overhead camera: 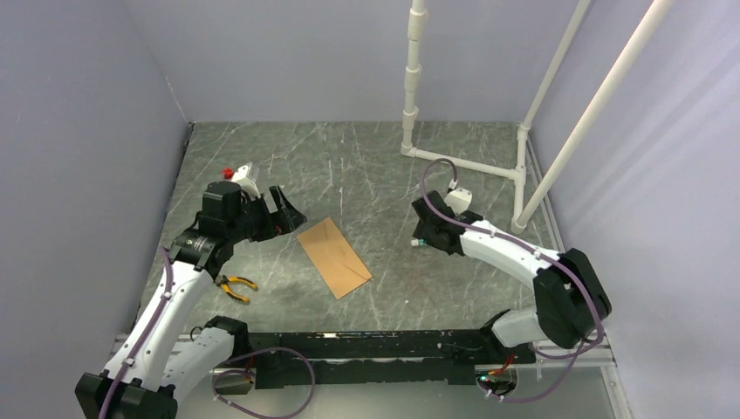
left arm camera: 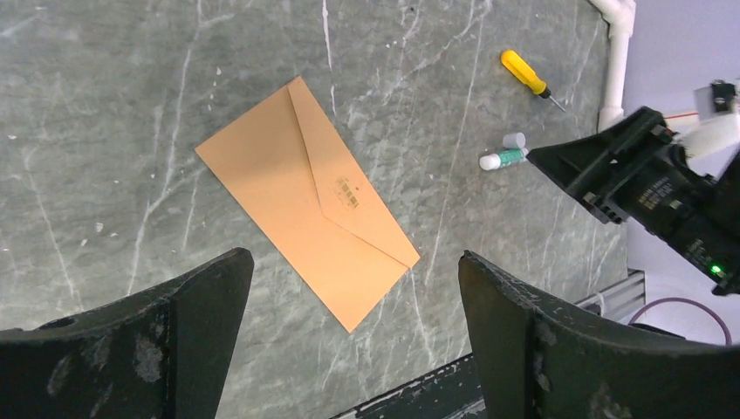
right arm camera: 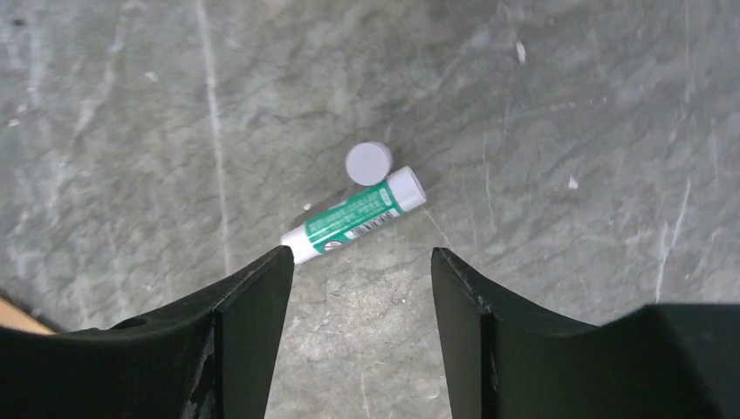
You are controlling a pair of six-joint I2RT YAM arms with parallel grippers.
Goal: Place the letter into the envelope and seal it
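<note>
Left jaws: my left gripper (left arm camera: 355,260) is spread wide and empty, hanging over the flat brown kraft-paper envelope (left arm camera: 288,188).
Right jaws: my right gripper (right arm camera: 359,255) is apart too, with nothing between the fingers. It's moving and closing over the green-and-white glue stick (right arm camera: 353,216), which sits at 12 o'clock off my fingertips in the right wrist view.
Envelope: lying flat mid-way across the grey marbled table (overhead camera: 366,166), at about 4 o'clock from my left gripper in the top view. Its pointed flap is folded down on the body.
Letter: no pale pinkish-tan letter sheet anywhere I can see. My guess is it's already inside, but I can't confirm that.
Step, my read: the sealing bit. The glue stick's round grey cap (right arm camera: 368,162) is off, touching the stick's end at 12 o'clock.
How I'd do it: pin one end of the envelope with one set of fingertips. Then rub the other set along the flap edges toward the point, flat and gentle so the paper doesn't skate or wrinkle. If the flap lifts, it needs glue first.
Count: one envelope, zero letters in view, one glue stick, one loose cap. There's also one yellow-handled screwdriver (left arm camera: 526,77) at 2 o'clock from the envelope in the left wrist view. One pair of yellow-handled pliers (overhead camera: 236,285) lies at 8 o'clock from it in the top view.
</note>
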